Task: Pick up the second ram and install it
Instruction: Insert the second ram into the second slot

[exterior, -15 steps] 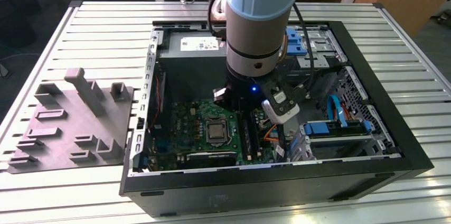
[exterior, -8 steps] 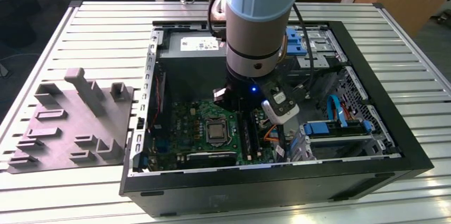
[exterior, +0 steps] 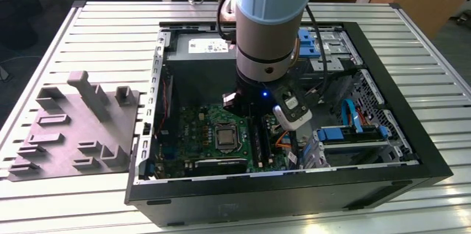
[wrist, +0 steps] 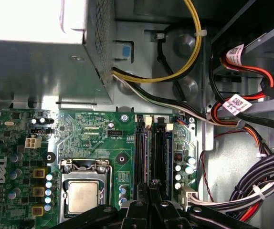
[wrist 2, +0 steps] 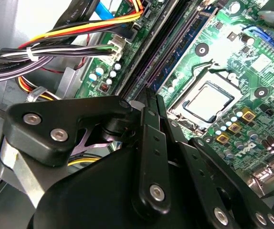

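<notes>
— Now, how are the fingers (wrist 2: 150, 112) standing?
— They are sitting drawn together to a sliver and, by my reading, pinching the second ram (wrist: 150, 152) by its top edge.
— Which way is it lying?
— It is standing edge-on, its long axis running straight away from the fingers, parallel to the black memory slots (wrist: 141, 152) and directly over them. A neighbouring strip (wrist 2: 184, 47) with bluish chips is sitting just beside it, on the green motherboard (wrist: 94, 133) inside the open case (exterior: 294, 190).
</notes>
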You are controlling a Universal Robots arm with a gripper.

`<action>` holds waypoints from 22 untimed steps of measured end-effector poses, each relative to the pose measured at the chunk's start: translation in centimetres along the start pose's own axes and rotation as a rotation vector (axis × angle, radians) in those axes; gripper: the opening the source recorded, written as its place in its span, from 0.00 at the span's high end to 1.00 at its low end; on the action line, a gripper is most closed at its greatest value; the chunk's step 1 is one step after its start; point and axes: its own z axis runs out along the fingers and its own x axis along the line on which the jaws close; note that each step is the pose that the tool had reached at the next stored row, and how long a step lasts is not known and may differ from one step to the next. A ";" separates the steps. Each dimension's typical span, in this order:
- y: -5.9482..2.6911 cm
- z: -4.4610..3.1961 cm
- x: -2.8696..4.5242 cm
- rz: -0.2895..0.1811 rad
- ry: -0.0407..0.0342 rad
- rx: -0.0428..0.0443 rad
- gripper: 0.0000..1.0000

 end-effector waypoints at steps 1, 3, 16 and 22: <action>0.00 0.00 0.00 0.000 0.0000 0.0000 0.87; 0.00 0.01 0.00 0.000 0.0000 0.0000 0.87; -0.01 0.19 0.00 0.006 -0.0005 0.0002 0.87; -0.03 0.33 0.02 0.011 -0.0008 0.0008 0.87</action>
